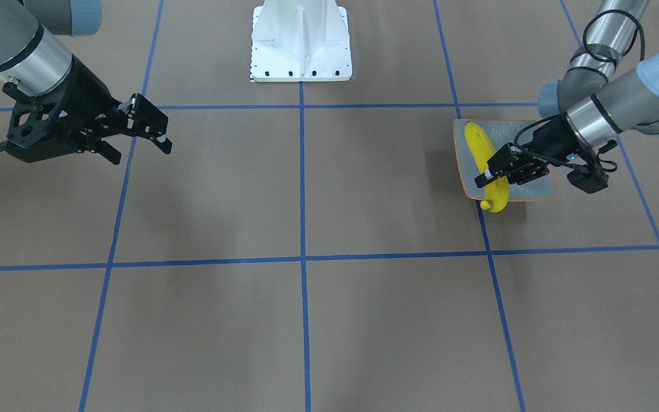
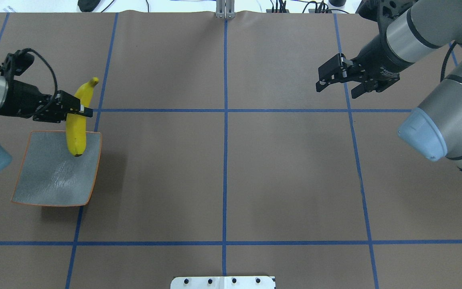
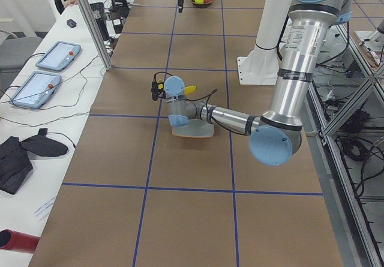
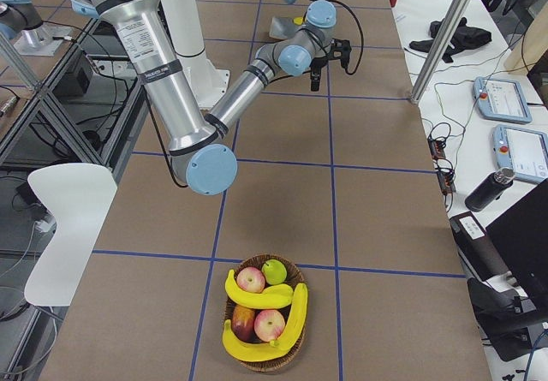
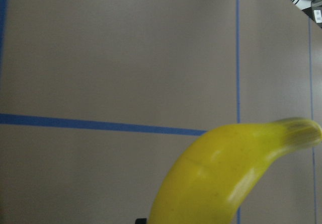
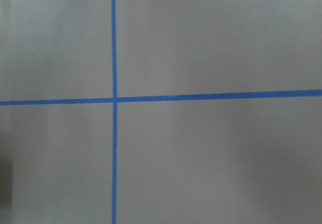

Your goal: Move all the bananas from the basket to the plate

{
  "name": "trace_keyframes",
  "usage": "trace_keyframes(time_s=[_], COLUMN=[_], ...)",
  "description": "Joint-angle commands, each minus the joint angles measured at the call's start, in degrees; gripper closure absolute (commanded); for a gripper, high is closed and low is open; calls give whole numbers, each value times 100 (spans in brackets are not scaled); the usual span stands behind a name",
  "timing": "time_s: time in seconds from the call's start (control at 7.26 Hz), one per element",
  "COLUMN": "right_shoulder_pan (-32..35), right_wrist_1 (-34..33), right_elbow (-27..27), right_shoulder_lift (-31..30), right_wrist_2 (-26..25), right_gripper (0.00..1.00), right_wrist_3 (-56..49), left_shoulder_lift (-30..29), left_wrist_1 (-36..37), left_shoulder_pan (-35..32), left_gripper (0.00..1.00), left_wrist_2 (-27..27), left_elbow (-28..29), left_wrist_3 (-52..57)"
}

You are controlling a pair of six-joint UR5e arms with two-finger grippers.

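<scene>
Brown paper covers the table (image 2: pixel 287 168), with wide bare squares between its ends. At its right end a wicker basket (image 4: pixel 276 366) holds three bananas (image 4: pixel 257 298), apples (image 4: pixel 269 324) and a green fruit (image 4: pixel 274 271). The grey-green plate (image 2: pixel 50 180) sits near the left end. The left gripper (image 2: pixel 80 110) clamps a smooth yellow banana (image 2: pixel 76 128) over the plate's edge farthest from the robot, its stem past the rim. The right gripper (image 1: pixel 142 153) hangs spread and empty.

Plate (image 2: pixel 54 180) sits on the counter's (image 2: pixel 287 172) left side. The left hand (image 2: pixel 79 110) has one banana (image 2: pixel 76 128) over its far edge. The basket (image 4: pixel 276 366) with the other bananas (image 4: pixel 257 298) is way off at the right end.
</scene>
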Motion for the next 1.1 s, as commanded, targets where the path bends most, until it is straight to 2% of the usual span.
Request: trace_keyframes(time_s=[0.0, 0.28, 0.41, 0.55, 0.69, 0.83, 0.96], right_shoulder_pan=[-5, 4, -5, -5, -5, -5, -5], right_wrist_1=[-9, 0, 0, 0, 0, 0, 0], right_elbow=[-71, -107, -124, -142, -151, -151, -151], right_shoulder_lift=[-73, -169, -179, -179, -179, -179, -170], right_wrist_2=[-77, -77, -77, -77, -77, -77, -77], right_gripper=[1, 1, 1, 1, 1, 1, 1], right_wrist_3=[-74, -74, -74, -74, -74, -74, -74], left_shoulder_lift=[788, 931, 939, 948, 948, 983, 992], left_wrist_1=[-14, -6, -6, -6, -6, -14, -15], left_shoulder_pan=[-4, 162, 267, 416, 444, 436, 427], left_gripper=[100, 100, 78, 51, 37, 12, 0], left_wrist_2=[22, 136, 136, 153, 214, 215, 215], left_elbow=[-334, -318, -309, -300, -300, -300, -300], left_wrist_3=[72, 81, 90, 99, 99, 116, 116])
